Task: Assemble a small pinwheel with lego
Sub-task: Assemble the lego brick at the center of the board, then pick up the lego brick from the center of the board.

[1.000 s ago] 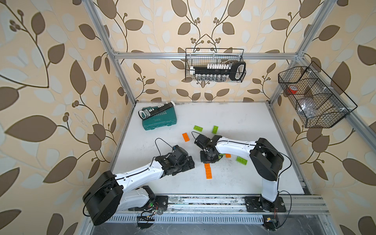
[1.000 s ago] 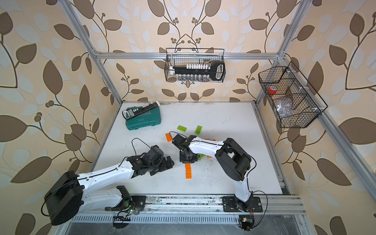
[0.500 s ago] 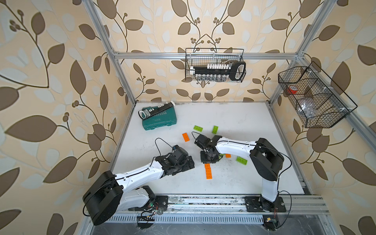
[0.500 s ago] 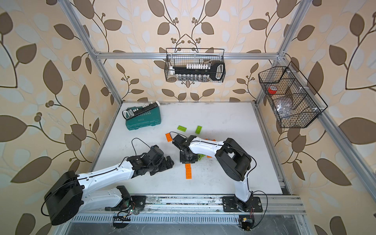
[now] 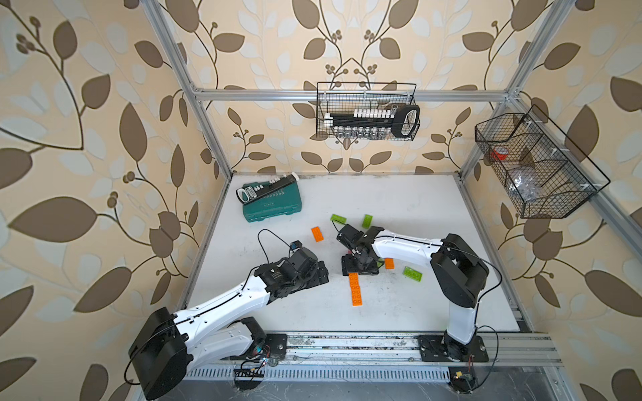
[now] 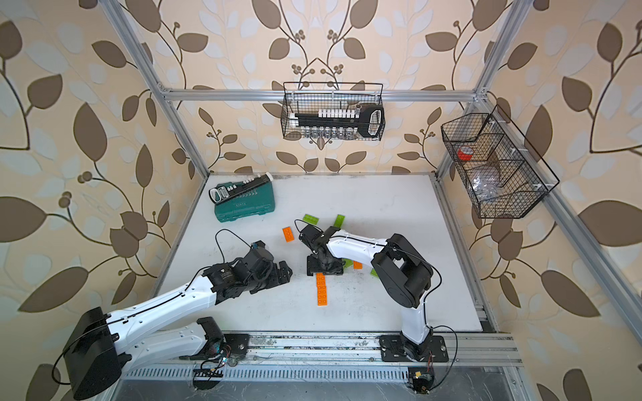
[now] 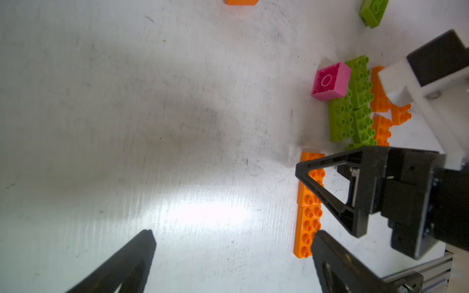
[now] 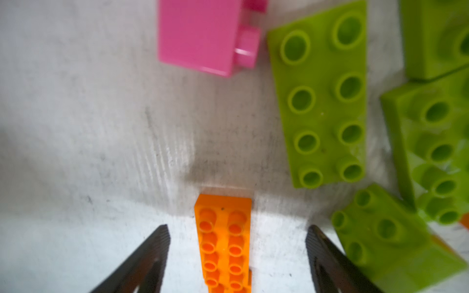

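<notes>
Two orange lego bricks joined end to end form a strip (image 5: 355, 289) (image 6: 321, 289) lying flat on the white table. My right gripper (image 5: 359, 267) (image 8: 238, 228) is open and points down over the strip's far end (image 8: 223, 241), a finger on each side and clear of it. A pink brick (image 8: 200, 38) (image 7: 330, 82) lies on its side just beyond. Joined lime green bricks (image 8: 322, 101) (image 7: 352, 111) sit beside it over orange ones. My left gripper (image 5: 321, 274) (image 7: 234, 234) rests open and empty, left of the strip (image 7: 308, 210).
Loose green bricks (image 5: 338, 218) (image 5: 367, 220) (image 5: 412, 273) and orange bricks (image 5: 317, 233) (image 5: 389, 263) lie around the right arm. A teal tool case (image 5: 271, 205) sits at the back left. Wire baskets (image 5: 366, 111) (image 5: 535, 166) hang on the walls.
My right gripper's jaws have spread wide apart over the end of the orange strip. The left arm has risen a little.
</notes>
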`<state>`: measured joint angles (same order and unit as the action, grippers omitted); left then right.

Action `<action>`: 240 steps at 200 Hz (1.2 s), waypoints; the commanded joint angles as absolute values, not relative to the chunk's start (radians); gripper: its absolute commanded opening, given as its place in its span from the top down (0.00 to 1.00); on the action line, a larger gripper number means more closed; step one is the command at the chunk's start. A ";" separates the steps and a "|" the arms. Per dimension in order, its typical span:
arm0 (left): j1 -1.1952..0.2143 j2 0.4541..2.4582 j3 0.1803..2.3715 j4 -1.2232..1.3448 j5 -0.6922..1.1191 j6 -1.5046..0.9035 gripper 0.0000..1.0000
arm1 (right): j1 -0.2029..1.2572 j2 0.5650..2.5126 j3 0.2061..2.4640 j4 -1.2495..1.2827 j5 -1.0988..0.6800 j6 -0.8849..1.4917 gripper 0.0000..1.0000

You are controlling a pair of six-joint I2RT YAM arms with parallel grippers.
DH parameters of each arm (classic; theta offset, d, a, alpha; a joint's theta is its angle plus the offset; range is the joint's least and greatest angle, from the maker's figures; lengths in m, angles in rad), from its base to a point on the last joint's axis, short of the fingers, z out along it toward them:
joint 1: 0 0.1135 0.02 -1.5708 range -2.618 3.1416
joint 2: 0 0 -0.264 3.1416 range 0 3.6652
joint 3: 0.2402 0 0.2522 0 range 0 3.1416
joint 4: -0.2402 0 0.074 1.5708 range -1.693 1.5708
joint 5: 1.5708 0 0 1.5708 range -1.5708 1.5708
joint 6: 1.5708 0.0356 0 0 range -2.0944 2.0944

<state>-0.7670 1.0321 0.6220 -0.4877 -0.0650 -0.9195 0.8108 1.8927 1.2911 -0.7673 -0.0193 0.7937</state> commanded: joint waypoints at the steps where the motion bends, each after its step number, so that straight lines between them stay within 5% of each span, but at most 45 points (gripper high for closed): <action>1: -0.775 0.982 0.650 -0.569 -0.099 -0.878 0.01 | 0.813 1.793 1.285 -0.765 -0.055 0.749 0.07; 66: -0.776 1.057 0.689 -0.452 0.035 -0.708 0.01 | 0.758 1.552 1.203 -0.799 0.007 0.569 0.02; 128: -0.881 1.337 0.828 -0.289 0.063 -0.665 0.01 | 0.506 1.520 1.123 -0.863 -0.003 0.544 0.37; 240: -0.933 1.458 0.848 -0.212 0.061 -0.726 0.01 | 0.448 1.748 1.169 -0.876 0.021 0.472 0.51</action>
<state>-0.9325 1.4807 0.8555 -0.2203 0.0750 -0.7170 0.4511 1.7168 1.1336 -0.8581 0.0040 0.4896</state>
